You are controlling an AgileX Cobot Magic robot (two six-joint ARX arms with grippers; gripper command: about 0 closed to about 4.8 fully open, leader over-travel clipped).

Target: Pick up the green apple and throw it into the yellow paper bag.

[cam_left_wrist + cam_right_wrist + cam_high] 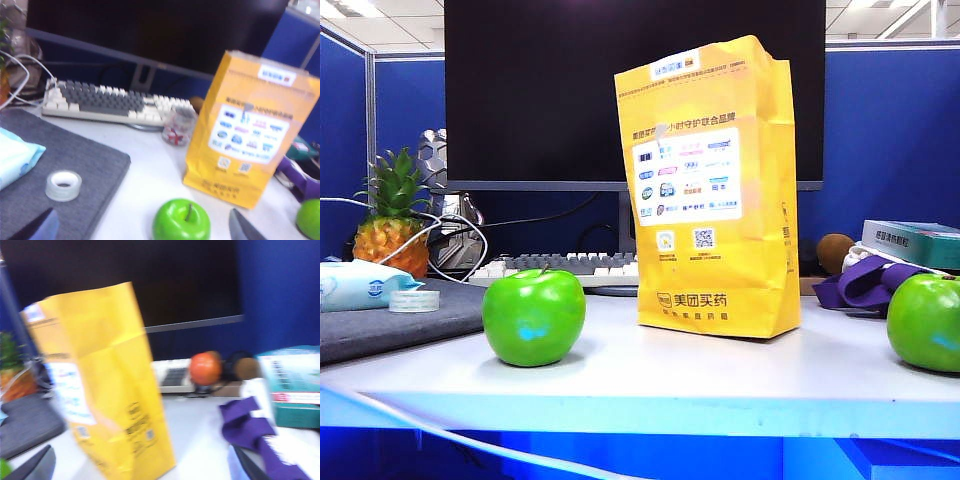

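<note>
Two green apples are seen on the white table (720, 375). The green apple (533, 316) nearer the left stands upright in front of the yellow paper bag (712, 190) and to its left, apart from it; its stem shows in the left wrist view. A second green apple (926, 322) is cut by the right edge of the exterior view, well apart from the first, with the bag between them.

One bag is counted. It stands upright, top closed, near the middle of the table. On its front a white panel of small logos is printed, with a QR code below and dark Chinese lettering near the base, read as 美团买药; the finer print cannot be read.

Also counted: one keyboard (560, 266), one dark monitor (540, 90), one pineapple (392, 220), one roll of clear tape (414, 301) on a grey mat (390, 325), one pack of wipes (360, 285), one teal box (915, 243), one purple cloth (870, 282). In the right wrist view one orange fruit (205, 368) is seen; in the left wrist view, one small jar (176, 130) by the keyboard.

The left gripper (145, 231) is seen only in its wrist view, above and short of the nearer apple, jaws spread wide with nothing between them. The right gripper (145, 467) hangs near the bag's side, fingertips wide apart and holding nothing.
</note>
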